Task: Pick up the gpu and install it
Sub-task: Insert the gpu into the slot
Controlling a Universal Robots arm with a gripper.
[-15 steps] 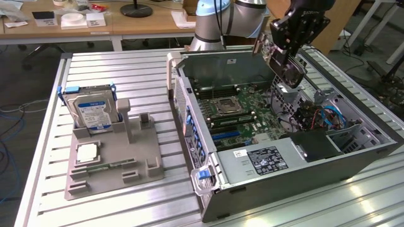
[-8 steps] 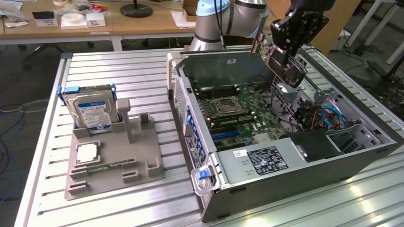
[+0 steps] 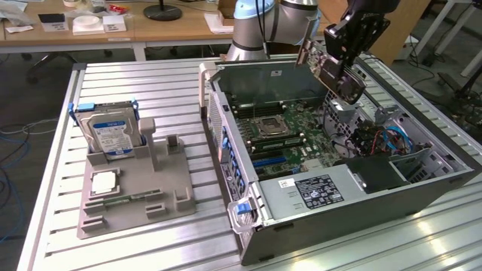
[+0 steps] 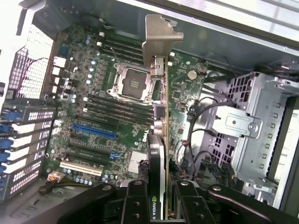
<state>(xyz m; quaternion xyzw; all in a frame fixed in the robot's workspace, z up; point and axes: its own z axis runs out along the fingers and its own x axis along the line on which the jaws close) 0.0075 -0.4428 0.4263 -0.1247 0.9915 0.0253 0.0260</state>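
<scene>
- The gpu [image 3: 340,73] hangs tilted over the open case [image 3: 226,130]. A skewed descent could likely miss the slots [image 4: 93,132] and jam its bracket [image 4: 161,39] against the case wall.
- It could also snag the cables [image 3: 384,141] inside the case, or pivot in the grip if it hits the board [image 3: 294,127].
- Hand [image 4: 156,196]: partly closed, clamped on the gpu's two faces above the case, touching nothing else.
</scene>
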